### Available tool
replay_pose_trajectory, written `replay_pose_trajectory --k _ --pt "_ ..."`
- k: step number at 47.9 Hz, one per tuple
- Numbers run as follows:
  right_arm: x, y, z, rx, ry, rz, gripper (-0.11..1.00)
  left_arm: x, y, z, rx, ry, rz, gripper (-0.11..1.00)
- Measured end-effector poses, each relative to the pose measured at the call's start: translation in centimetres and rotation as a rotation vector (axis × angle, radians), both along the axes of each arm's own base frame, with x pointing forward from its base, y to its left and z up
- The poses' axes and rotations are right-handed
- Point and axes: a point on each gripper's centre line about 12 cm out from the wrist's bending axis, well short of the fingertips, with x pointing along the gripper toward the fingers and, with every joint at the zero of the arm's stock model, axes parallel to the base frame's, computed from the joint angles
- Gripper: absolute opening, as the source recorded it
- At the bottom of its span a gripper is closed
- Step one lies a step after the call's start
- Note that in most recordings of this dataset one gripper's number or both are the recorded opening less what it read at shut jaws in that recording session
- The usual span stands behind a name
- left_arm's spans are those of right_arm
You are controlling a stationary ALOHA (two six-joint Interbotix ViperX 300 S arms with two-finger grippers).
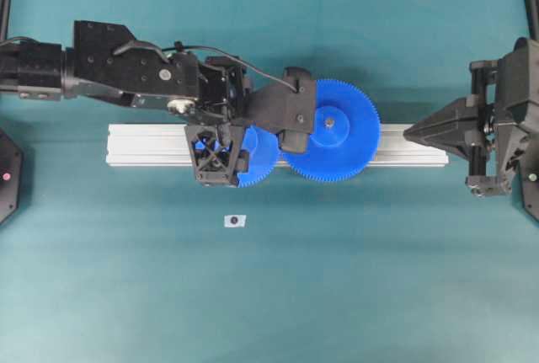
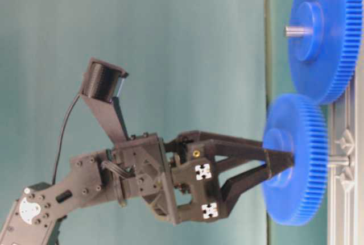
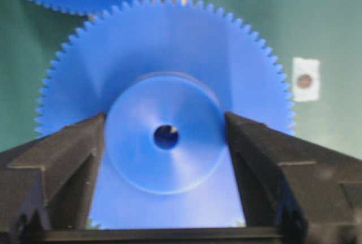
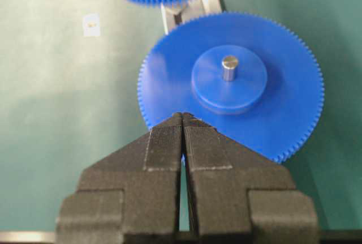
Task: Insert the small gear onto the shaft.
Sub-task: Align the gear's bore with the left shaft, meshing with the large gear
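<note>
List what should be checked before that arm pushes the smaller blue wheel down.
1. Left jaws clamp the small gear by its hub: ok.
2. Hole lined up with the shaft: ok, seemingly, from table level.
3. Gear fully down on shaft: not ok, bare pin shows beneath.
4. Teeth meeting the wider gear cleanly: cannot tell.
5. Right jaws shut, apart from both gears: ok.

A long rail lies across the table. Two gears are side by side: the small gear on the left, held above the rail, the wide gear on the right, sitting on it. The left tool straddles the small gear's hub. A small tag lies on the table in front of the rail.
</note>
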Motion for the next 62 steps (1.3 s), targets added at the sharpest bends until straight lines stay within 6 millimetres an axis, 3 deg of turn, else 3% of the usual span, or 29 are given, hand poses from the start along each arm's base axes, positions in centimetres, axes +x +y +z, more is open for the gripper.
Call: replay_pose_trajectory --k 62 --pt "-0.1 0.0 0.4 0.0 -0.018 -0.002 0.03 -1.2 0.2 -0.3 -0.004 0.039 0.015 0.7"
